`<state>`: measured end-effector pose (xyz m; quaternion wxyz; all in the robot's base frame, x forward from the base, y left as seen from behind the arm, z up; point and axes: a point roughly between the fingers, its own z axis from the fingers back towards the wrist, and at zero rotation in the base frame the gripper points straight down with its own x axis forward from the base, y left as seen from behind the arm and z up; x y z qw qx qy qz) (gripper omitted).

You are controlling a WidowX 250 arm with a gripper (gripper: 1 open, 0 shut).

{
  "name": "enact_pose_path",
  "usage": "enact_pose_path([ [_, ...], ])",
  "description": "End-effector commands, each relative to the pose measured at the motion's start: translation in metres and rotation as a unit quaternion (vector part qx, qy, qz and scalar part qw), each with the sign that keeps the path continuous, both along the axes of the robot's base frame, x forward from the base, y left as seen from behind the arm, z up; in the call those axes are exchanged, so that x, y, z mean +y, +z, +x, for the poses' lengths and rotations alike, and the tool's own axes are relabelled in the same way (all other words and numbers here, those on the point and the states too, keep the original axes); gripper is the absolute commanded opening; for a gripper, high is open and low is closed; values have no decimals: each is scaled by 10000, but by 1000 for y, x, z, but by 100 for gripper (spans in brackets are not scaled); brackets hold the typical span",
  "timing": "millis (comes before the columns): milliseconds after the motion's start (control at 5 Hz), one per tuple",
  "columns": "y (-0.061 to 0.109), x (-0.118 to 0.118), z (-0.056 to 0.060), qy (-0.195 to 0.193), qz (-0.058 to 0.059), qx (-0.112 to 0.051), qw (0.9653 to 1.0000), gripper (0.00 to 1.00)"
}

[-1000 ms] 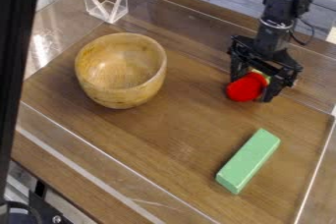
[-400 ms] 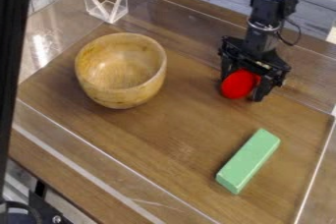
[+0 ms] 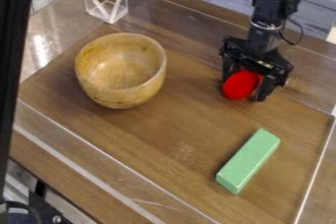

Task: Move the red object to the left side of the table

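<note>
The red object (image 3: 238, 85) is a small bright red toy resting on the dark wood table (image 3: 157, 135) at the right side. My gripper (image 3: 252, 79) points straight down over it, low on the tabletop, with its black fingers (image 3: 225, 75) closed on either side of the toy. The toy sits between the fingers; they look pressed against it. The toy's top is hidden by the gripper body.
A wooden bowl (image 3: 121, 68) stands left of centre. A green rectangular block (image 3: 249, 160) lies near the front right. A clear folded stand (image 3: 105, 5) sits at the back left. Low clear walls edge the table.
Compared with a second ago the gripper and the red toy sit slightly further left and back; over the last half second nothing has shifted.
</note>
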<state>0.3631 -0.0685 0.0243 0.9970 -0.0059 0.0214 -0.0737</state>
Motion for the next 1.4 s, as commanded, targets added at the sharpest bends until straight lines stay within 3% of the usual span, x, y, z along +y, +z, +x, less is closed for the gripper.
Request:
enact_pose_path([
  [0,30,-14,7,53,-70,-364,9993,100],
  [400,45,-13,14,-25,-12,-348,9994,100],
  [600,40,-25,10,-180,-9,-328,9993,0],
  [1000,88,-4,-6,-519,120,-465,9975,0],
  [1200,114,25,-30,-175,286,-526,9981,0],
])
